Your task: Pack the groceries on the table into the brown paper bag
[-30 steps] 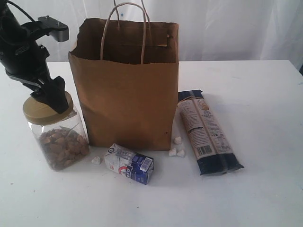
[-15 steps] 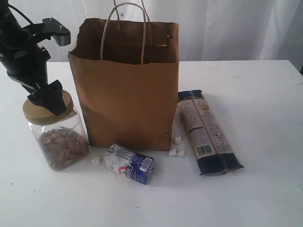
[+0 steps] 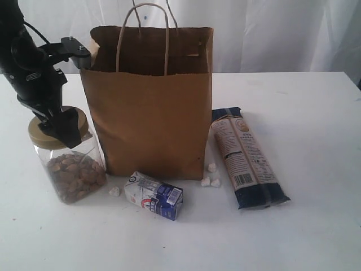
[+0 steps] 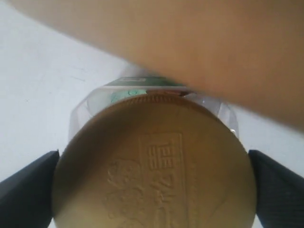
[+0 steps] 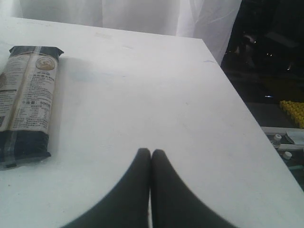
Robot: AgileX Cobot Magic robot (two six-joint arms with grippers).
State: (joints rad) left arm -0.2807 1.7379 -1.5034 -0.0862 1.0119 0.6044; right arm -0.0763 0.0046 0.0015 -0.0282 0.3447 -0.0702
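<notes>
The gold-lidded clear jar point(image 3: 70, 169) stands just left of the brown paper bag point(image 3: 149, 113); the left tool point(image 4: 153, 190) gapes wide astride its lid, gripping nothing; I'd close squarely on the lid, then lift straight up; the right tool point(image 5: 151, 156) sits pinched together, empty.

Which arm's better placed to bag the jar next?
Left, likely. The left gripper straddles the jar at its lid, beside the bag. The right gripper is shut over the table by the noodle packet, no jar in its view.
</notes>
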